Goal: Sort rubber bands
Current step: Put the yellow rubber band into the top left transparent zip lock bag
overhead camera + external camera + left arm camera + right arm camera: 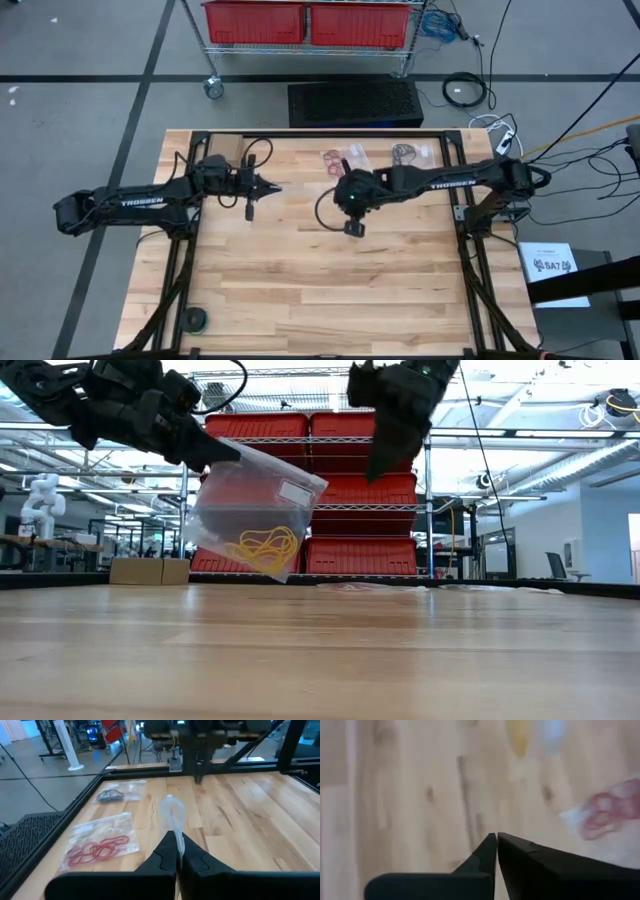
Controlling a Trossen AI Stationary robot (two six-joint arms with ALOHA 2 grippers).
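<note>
Left arm stretched level over table, left gripper [176,851] pinched tight on top edge of a clear bag [255,510], held up off the wood. Low view shows yellow rubber bands [262,550] in its bottom corner; high view barely shows this bag. Right arm reaches in from right, bent down mid-table; right gripper [496,840] closed, nothing in it. Bag of red bands [97,847] and bag of dark bands [111,795] lie flat near the far edge.

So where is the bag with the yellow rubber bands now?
The clear bag with yellow rubber bands hangs above the table in the low view, pinched by the left gripper, left of the right gripper.
</note>
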